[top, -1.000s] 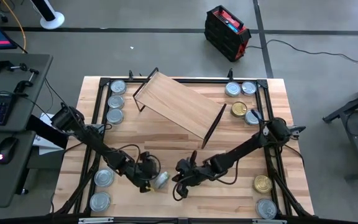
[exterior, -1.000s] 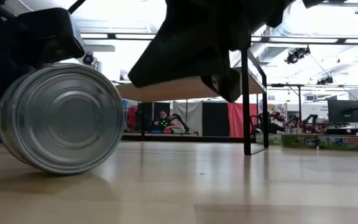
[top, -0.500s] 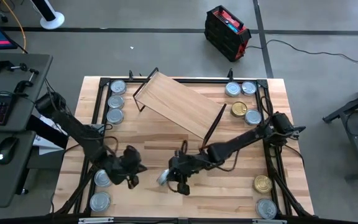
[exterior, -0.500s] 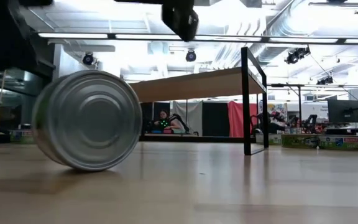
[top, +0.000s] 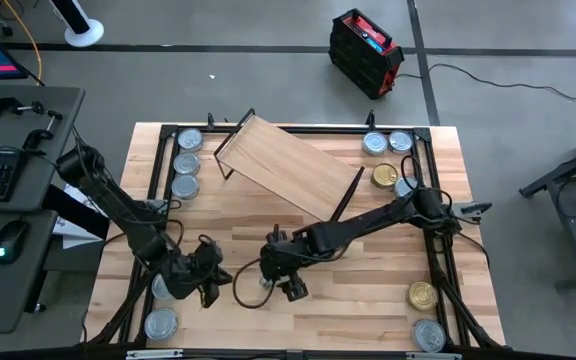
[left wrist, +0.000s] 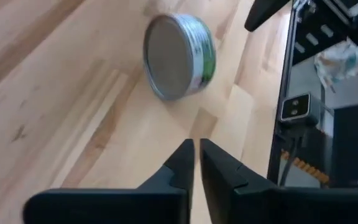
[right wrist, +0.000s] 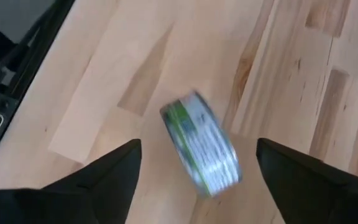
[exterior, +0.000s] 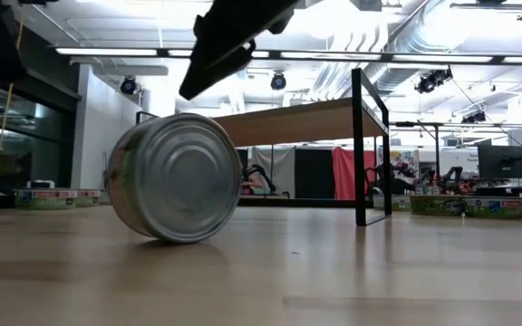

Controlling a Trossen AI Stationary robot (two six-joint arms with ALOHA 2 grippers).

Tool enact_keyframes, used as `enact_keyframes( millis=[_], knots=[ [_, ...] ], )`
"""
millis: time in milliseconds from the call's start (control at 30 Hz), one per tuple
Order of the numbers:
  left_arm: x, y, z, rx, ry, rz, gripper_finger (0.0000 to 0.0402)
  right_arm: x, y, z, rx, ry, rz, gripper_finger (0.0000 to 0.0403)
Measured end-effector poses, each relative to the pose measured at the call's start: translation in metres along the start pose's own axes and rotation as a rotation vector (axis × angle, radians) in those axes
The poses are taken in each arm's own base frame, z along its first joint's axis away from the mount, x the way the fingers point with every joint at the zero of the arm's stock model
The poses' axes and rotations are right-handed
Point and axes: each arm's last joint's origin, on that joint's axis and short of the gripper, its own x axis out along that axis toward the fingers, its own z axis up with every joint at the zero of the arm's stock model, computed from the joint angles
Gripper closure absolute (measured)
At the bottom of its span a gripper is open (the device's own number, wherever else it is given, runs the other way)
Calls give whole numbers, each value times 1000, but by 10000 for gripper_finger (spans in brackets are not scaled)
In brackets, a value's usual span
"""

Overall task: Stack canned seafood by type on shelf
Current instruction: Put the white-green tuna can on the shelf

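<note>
One silver tin of canned seafood (exterior: 175,177) with a green label (right wrist: 201,146) stands tilted on its rim on the plank table, near the front middle (top: 264,284). My right gripper (right wrist: 197,177) hangs open above it, one finger on either side, touching nothing. To the can's left, my left gripper (left wrist: 196,149) is shut and raised off the wood, also seen in the high view (top: 206,280). The light-wood shelf (top: 288,165) stands askew at the table's far middle on black legs (exterior: 361,145).
Tins stand in a row at the far left (top: 186,162), at the near left (top: 163,305), in a far-right cluster (top: 388,160) and at the near right (top: 425,315); two of them are gold-topped. Black frame rails (top: 436,250) line the table's sides. Bare wood lies between can and shelf.
My left gripper has risen and drawn back toward the table's left edge. My right gripper has lifted and swung in over the can. The can has rolled a little way on its rim, away from the near edge.
</note>
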Motion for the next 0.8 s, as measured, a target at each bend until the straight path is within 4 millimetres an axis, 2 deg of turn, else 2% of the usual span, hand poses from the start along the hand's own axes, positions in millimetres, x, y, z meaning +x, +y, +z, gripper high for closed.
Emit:
enact_keyframes(
  millis=[267, 467, 567, 700, 800],
  knots=[
    [6, 2, 22, 61, 109, -47, 248, 0, 0, -2, -55, 24, 3, 86],
    [9, 2, 30, 66, 97, -69, 166, 11, -6, -7, -97, 61, -35, 86],
    [7, -3, 28, 61, 102, -119, 148, 23, -10, -13, -84, 102, -15, 86],
    [2, -12, 20, 60, 66, -152, 145, 44, -12, -19, -89, 140, -39, 86],
    [-2, -18, 14, 78, 4, -158, 144, 52, -13, -21, -90, 148, -53, 88]
  ],
)
